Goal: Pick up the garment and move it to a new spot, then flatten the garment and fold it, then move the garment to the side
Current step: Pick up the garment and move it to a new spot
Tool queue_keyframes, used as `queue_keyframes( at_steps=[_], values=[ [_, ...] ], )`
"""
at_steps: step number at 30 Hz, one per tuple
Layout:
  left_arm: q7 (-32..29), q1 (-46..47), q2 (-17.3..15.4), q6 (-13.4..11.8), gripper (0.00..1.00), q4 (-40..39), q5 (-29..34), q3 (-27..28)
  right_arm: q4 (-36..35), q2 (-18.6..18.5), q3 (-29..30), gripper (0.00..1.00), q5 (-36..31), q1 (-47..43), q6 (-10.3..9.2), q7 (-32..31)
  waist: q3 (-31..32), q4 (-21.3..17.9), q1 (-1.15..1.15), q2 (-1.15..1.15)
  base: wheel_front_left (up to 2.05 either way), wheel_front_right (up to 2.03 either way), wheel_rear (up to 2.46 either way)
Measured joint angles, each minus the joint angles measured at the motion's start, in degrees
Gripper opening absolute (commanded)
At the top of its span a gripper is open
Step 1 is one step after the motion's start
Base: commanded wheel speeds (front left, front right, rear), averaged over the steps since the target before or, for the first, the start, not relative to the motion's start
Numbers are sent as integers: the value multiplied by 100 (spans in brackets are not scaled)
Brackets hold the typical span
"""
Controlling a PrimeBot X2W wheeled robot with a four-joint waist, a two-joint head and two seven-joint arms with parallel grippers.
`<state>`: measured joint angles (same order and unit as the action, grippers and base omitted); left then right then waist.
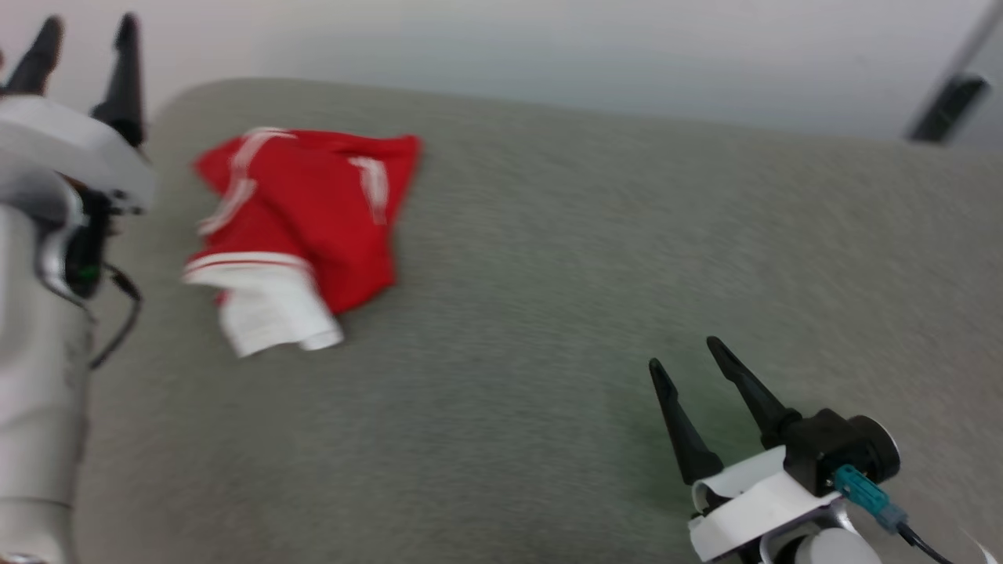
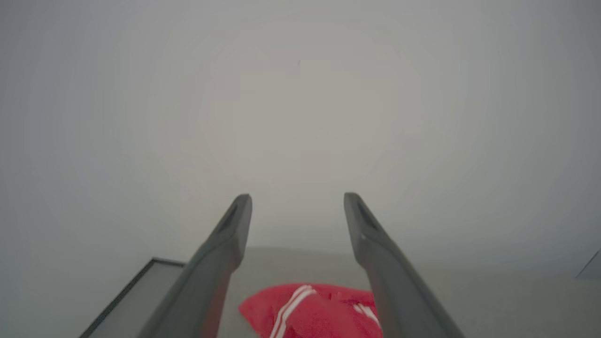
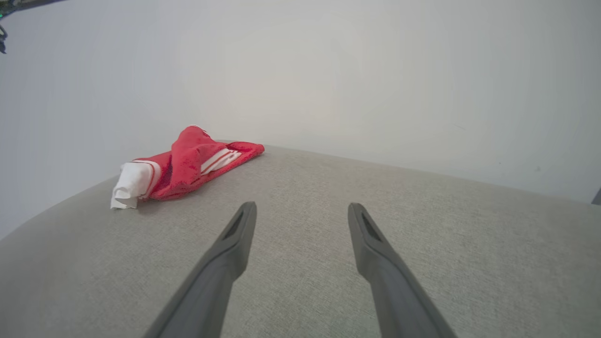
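Because the garment is not yet in any grip, both pincers stand released, and the nearest thing is the right gripper (image 1: 683, 353) at the lower right of the head view; its two dark fingers are spread wide, hold nothing, and hover over bare grey padded surface (image 1: 548, 329), touching no cloth; it seems parked well apart from the work, probably waiting until a second hold is needed for flattening.

Farther in, toward the left, lies the garment (image 1: 305, 211), a crumpled red heap with white stripe trim; one white sleeve spills out toward the near side; the cloth is bunched and folded over on itself, so I judge that the pick-up comes first and that neither flattening nor folding is done.

Just beside the heap's left edge rises the left gripper (image 1: 90, 22), likewise wide open and empty; in its wrist view the red cloth sits low between the fingers, which point at the pale wall (image 1: 548, 47) beyond; it looks raised above the cloth, likely the arm best placed to descend.
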<state>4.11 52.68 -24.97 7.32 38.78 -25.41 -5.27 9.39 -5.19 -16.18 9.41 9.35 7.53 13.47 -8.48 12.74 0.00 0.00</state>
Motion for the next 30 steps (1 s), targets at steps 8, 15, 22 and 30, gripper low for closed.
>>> queue_keyframes(
  at_steps=[8,15,22,30],
  values=[
    [-2247,694,-325,1,100,2053,-724,-428,75,121,-147,100,2,209,0,116,-559,-930,0,0,0,0,0],
    [-3176,792,-493,8,100,2284,-1288,-790,-4,165,-327,100,-33,443,0,142,-1057,-1431,0,0,0,0,0],
    [-3260,1012,-748,-64,100,2918,-1149,-931,-234,189,-471,100,-118,569,0,148,-1570,-1719,0,0,0,0,0],
    [-3384,1086,-849,-26,0,3084,-1299,-931,-374,201,-572,100,-126,564,0,149,-1760,-1910,0,0,0,0,0]
  ],
)
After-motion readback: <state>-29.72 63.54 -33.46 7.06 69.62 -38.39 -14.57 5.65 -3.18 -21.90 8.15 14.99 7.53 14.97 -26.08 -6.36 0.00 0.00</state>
